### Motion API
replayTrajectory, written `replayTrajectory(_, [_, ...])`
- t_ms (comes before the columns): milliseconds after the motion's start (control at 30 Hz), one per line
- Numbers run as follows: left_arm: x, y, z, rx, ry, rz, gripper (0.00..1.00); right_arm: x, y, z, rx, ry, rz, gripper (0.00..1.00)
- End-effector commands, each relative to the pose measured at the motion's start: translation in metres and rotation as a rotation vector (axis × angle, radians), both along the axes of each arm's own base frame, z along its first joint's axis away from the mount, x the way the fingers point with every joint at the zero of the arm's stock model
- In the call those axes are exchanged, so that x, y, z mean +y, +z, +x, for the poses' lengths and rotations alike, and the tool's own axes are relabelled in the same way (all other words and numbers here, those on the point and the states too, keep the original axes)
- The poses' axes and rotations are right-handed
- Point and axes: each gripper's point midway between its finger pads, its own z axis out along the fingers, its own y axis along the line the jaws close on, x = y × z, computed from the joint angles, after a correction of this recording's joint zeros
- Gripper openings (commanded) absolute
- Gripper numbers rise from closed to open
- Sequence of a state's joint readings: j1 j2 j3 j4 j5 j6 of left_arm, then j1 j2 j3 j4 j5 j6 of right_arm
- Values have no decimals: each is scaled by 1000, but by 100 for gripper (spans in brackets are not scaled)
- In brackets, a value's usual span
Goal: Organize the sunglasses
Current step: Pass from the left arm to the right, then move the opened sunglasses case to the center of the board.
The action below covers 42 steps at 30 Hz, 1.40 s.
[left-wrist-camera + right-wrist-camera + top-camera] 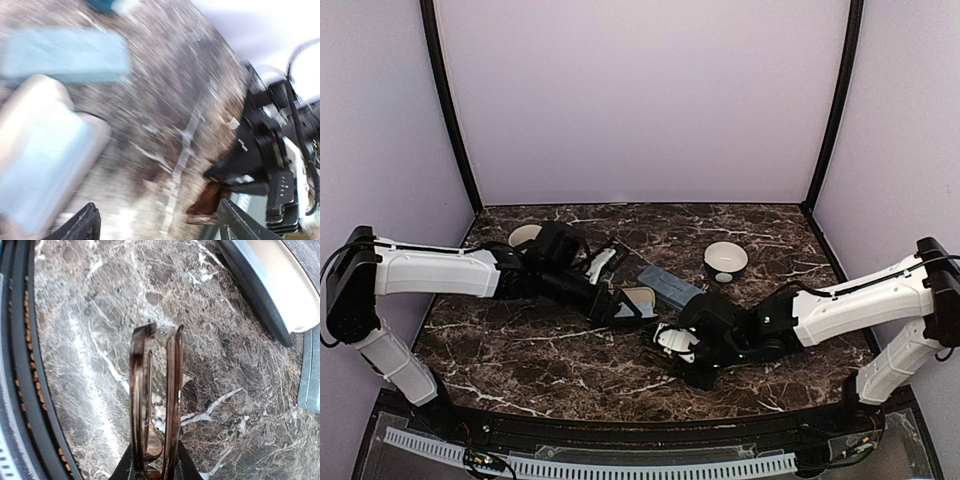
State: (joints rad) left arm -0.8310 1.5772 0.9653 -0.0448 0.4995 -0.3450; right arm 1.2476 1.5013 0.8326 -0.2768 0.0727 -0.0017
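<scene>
The right gripper [154, 467] is pinching 1 folded pair of sunglasses [155, 390] by 1 end. The frame projects forward from the fingers over the marble table [520, 350], near its front edge and short of the open black case [252, 287]. Whether the far end of the frame touches the surface cannot be determined. The left gripper [159, 226] is spread wide with nothing between its fingers. It sits just beside the open case and close to the right gripper. The blue-grey case [670, 287] lies just behind the open case. A 2nd pair cannot be identified. Probable hazards are as follows: (1) the grip bears on a thin, smooth frame at 1 end only, so the pair may pivot or slip during transfer; (2) the long overhang may catch the case rim and push the case, since nothing is holding it; (3) the 2 grippers are working close together and may collide.
</scene>
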Motion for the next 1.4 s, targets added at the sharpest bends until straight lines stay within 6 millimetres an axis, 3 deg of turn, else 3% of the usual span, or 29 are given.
replayTrajectory(0, [37, 25, 53, -194, 253, 58, 82, 8, 15, 3, 98, 4, 48, 17])
replayTrajectory(200, [75, -1, 98, -182, 390, 167, 82, 16, 25, 17, 103, -36, 106, 16])
replayTrajectory(433, [92, -20, 130, -141, 393, 163, 80, 15, 36, 28, 79, -49, 131, 16])
replayTrajectory(800, [71, -42, 129, -19, 223, 66, 81, 12, 39, 37, 63, -72, 153, 15])
replayTrajectory(967, [61, -43, 128, -20, 155, 38, 75, 10, 41, 40, 60, -83, 155, 14])
replayTrajectory(1367, [61, -45, 117, -57, 77, 58, 55, 7, 41, 46, 68, -99, 154, 15])
